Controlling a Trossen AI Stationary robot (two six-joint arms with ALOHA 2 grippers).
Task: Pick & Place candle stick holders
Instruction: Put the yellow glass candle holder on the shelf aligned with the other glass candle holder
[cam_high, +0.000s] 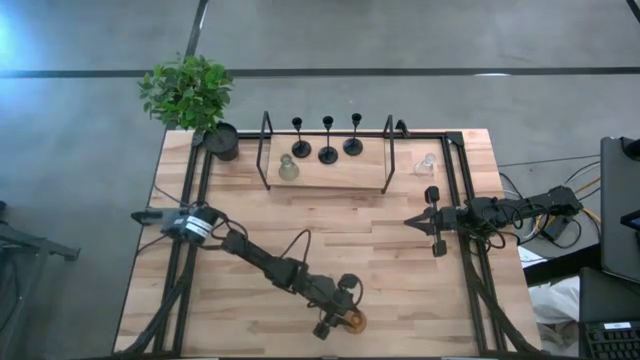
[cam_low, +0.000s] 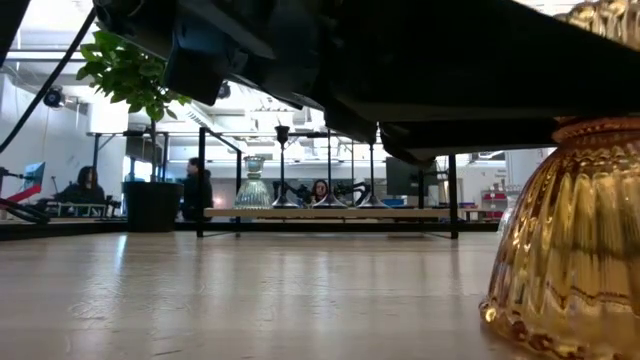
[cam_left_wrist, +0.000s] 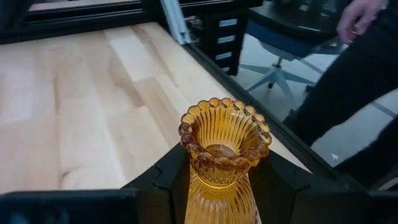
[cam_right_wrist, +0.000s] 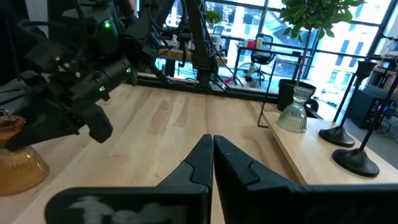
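An amber ribbed glass candle stick holder stands near the table's near edge. My left gripper is shut on it. Three black stemmed holders and a grey-green glass one stand on a wooden shelf at the far middle. A clear glass holder stands on the table to the right of the shelf. My right gripper waits shut at the table's right side, holding nothing. My left gripper pinches the amber holder's ribbed neck, just below the flared scalloped rim, between its two fingers. The fingers come nearly level, from the table's far left. The holder stands upright with its wide foot on the table.
A potted plant in a black pot stands at the far left corner. The table's near edge runs close behind the amber holder, and a person and a chair are beyond it. Bare wood lies between the shelf and my left arm.
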